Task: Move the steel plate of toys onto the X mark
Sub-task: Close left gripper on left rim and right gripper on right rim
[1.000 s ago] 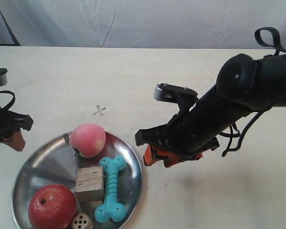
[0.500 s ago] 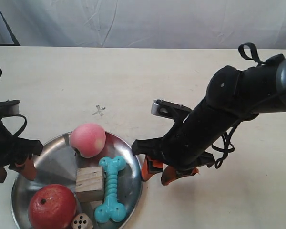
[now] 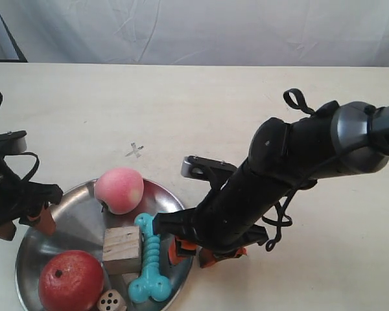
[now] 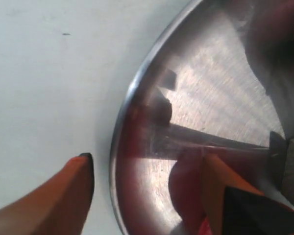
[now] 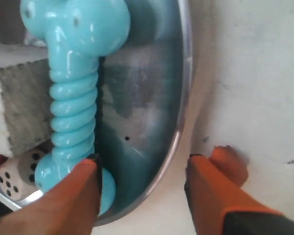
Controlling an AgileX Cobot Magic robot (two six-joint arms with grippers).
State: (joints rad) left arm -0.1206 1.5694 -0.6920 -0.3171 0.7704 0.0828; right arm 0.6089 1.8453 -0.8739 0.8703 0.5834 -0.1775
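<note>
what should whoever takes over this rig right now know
Plate, toys on it, lies short of the X mark, not covering it.
Left gripper: open, straddling the plate's rim.
Right gripper: open, straddling the opposite rim by the bone.
Done: both grippers in place. Left to do: close both, lift, set the plate on the X.

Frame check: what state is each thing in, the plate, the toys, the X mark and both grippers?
X mark, uncovered
steel plate, on the table, off the X mark
peach, in the plate
apple, in the plate
bone, lying flat in the plate
wooden cube, in the plate
die, in the plate
left gripper, open, astride the plate's rim
right gripper, open, astride the plate's rim
</note>
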